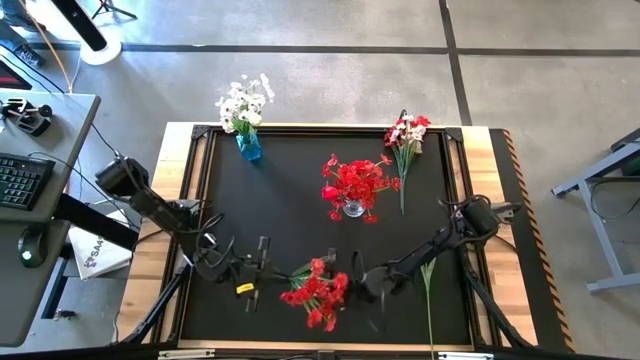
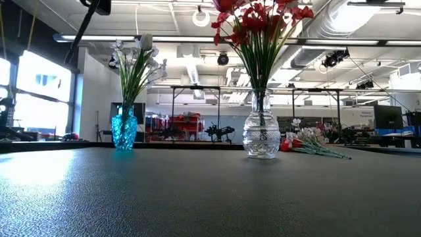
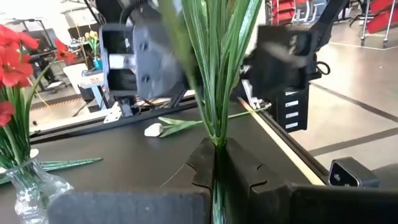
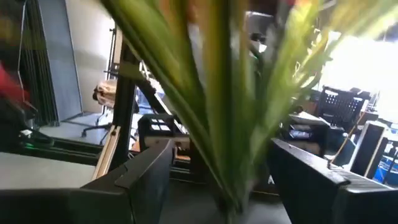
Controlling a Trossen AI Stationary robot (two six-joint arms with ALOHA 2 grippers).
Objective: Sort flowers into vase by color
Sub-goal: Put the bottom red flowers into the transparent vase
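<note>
A bunch of red flowers (image 1: pixel 318 292) stands lifted between my two grippers near the table's near edge, and its green stems (image 3: pixel 214 74) fill both wrist views. My left gripper (image 3: pixel 217 158) comes from the left and is shut on those stems. My right gripper (image 4: pixel 230 180) comes from the right and is open, one finger on each side of the leaves (image 4: pixel 227 112); I cannot tell whether it touches them. A clear vase (image 1: pixel 353 208) holds red flowers and a blue vase (image 1: pixel 248 147) holds white ones. A mixed red-and-white bunch (image 1: pixel 405 140) lies flat on the mat. My left gripper pinches the bunch's green stems (image 3: pixel 217 138) between its two fingers, low on the bunch, coming level from the table's left and lying across the stems. The leaves rise upright above the fingers. The bunch looks lifted off the mat.
A single white-budded sprig (image 1: pixel 428 290) lies on the mat by the right arm, its stem reaching the near edge. The mat (image 1: pixel 290 180) has a wooden rim. A desk with a keyboard (image 1: pixel 20 180) stands left of the table. Bare mat lies between the two vases.
</note>
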